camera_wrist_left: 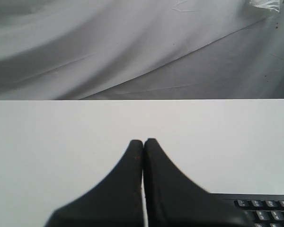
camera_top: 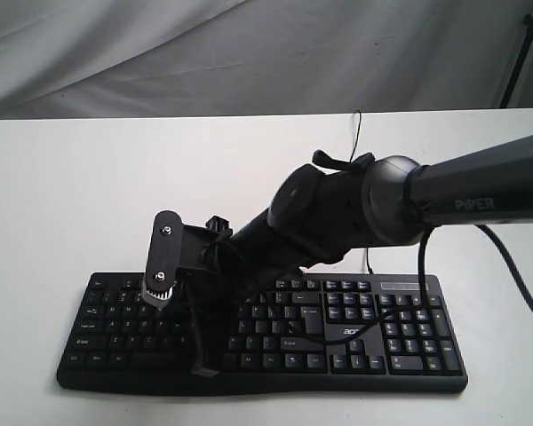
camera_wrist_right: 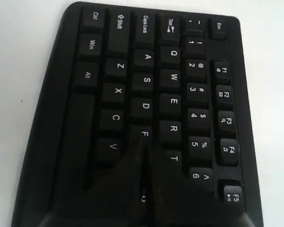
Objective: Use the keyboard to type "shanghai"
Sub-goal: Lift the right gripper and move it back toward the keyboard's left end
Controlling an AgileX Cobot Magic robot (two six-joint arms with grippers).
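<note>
The black keyboard (camera_top: 275,342) with white legends lies on the white table near its front edge. My right arm reaches across from the right and hangs over the keyboard's left half. The right gripper (camera_top: 202,366) points down, shut and empty. In the right wrist view, the right gripper (camera_wrist_right: 144,143) has its closed tips over the F key (camera_wrist_right: 144,134), with the keyboard (camera_wrist_right: 109,71) filling the view. The left gripper (camera_wrist_left: 143,141) is shut and empty above bare table, with a corner of the keyboard (camera_wrist_left: 265,208) beside it. It does not show in the exterior view.
The keyboard's thin black cable (camera_top: 356,133) runs toward the back of the white table (camera_top: 71,195). A black arm cable (camera_top: 506,257) loops down at the right. Grey cloth (camera_top: 249,53) hangs behind the table.
</note>
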